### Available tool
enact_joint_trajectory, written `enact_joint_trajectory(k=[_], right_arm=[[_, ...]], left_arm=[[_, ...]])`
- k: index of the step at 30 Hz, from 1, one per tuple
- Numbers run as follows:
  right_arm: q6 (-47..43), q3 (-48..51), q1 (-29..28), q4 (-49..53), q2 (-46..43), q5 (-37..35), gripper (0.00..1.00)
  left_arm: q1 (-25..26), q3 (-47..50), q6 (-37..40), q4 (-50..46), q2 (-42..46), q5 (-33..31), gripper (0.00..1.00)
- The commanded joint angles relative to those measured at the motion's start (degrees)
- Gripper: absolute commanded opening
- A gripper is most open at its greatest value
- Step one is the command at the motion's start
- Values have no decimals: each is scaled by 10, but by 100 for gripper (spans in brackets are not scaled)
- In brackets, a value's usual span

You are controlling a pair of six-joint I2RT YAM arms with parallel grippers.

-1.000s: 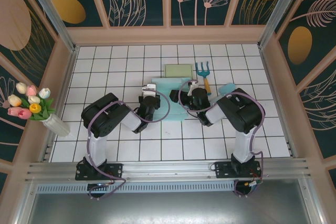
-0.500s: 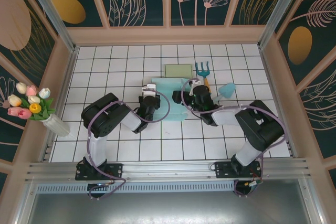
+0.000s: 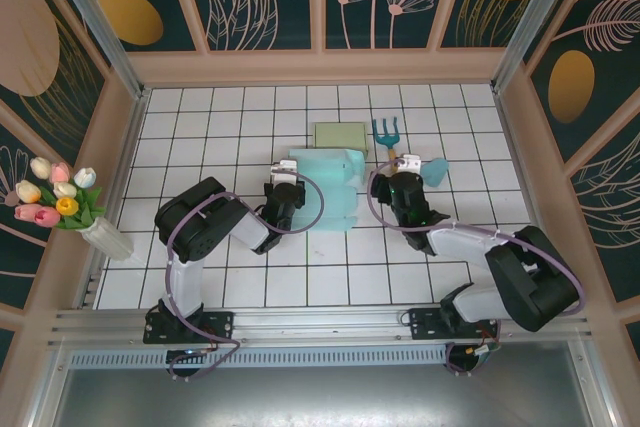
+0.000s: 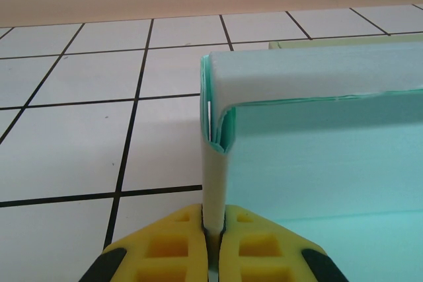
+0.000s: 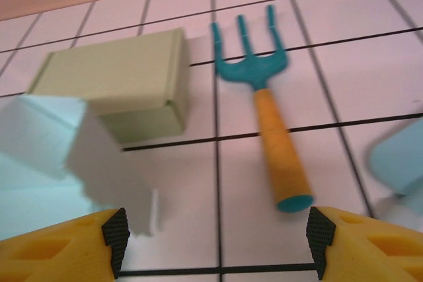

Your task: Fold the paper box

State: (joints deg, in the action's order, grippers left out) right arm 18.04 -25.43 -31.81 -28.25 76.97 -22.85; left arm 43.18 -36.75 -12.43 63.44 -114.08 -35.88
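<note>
The pale teal paper box (image 3: 328,187) lies half-folded in the middle of the tiled table, with a side wall standing. My left gripper (image 3: 284,187) is shut on the box's upright left wall. In the left wrist view that wall (image 4: 215,183) rises as a thin sheet pinched between the yellow fingers (image 4: 215,232), and the box's floor (image 4: 324,170) spreads to the right. My right gripper (image 3: 399,171) hangs open just right of the box, holding nothing. In the right wrist view, bare tile lies between its fingertips (image 5: 218,246), and a box corner (image 5: 39,133) shows at the left.
An olive-green folded box (image 3: 340,135) (image 5: 125,84) sits behind the paper box. A teal garden fork with an orange handle (image 3: 388,139) (image 5: 271,130) lies right of it. A teal scoop (image 3: 434,170) is further right. A vase of tulips (image 3: 62,205) stands at the left wall.
My right arm has swung to the right, drawing its gripper off the box's right side toward the fork. The left gripper has kept its hold without moving.
</note>
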Motion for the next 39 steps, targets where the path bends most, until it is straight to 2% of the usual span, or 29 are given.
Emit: enact_joint_trajectory(k=[1,5,12,34,39], right_arm=[[-7,-11,24,-6,14,-28,75],[-20,-46,48,-13,57,34,75],[-72,-75,44,-44,116,143,73],[-91,-115,24,-51,173,184,73],[-103,-110,16,-62,173,211,72]], left_arm=[[1,3,6,-25,-17,9,8],[1,2,6,-26,-17,9,8],[1,2,8,-26,-17,10,8],[1,2,8,-26,-17,11,8],[2,3,8,-26,-17,12,8]])
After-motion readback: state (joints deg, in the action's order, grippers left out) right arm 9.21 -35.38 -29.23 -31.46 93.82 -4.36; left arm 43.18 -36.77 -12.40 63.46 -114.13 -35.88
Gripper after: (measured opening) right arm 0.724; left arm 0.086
